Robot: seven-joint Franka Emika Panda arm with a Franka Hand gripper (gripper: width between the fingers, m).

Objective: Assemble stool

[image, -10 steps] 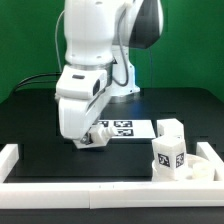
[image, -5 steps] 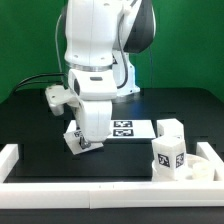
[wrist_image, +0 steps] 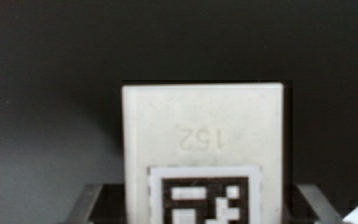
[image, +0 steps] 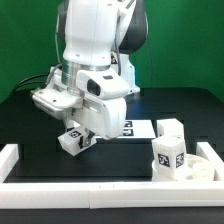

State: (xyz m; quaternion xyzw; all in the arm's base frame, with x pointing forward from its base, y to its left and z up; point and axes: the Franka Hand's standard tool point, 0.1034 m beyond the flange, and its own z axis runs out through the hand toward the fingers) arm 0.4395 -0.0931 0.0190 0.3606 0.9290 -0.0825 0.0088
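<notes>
My gripper (image: 77, 141) is shut on a short chunky white stool leg (image: 72, 138) with black-and-white tags, held tilted just above the black table at the exterior view's left of centre. In the wrist view the leg (wrist_image: 206, 125) fills the middle, its tag near my gripper (wrist_image: 206, 206), with a dark finger (wrist_image: 101, 203) on either side of it. The round white seat (image: 203, 166) lies at the front of the exterior view's right. A tagged leg (image: 167, 153) stands upright on it, and another white leg (image: 172, 128) stands just behind.
The marker board (image: 138, 128) lies flat on the table behind the held leg. A long white rail (image: 90, 191) runs along the front edge, with a raised end (image: 9, 157) at the exterior view's left. Cables (image: 35, 80) trail behind the arm.
The arm's wrist has swung round and the held leg has turned with it, shifting slightly toward the exterior view's left. The seat and its legs have not moved.
</notes>
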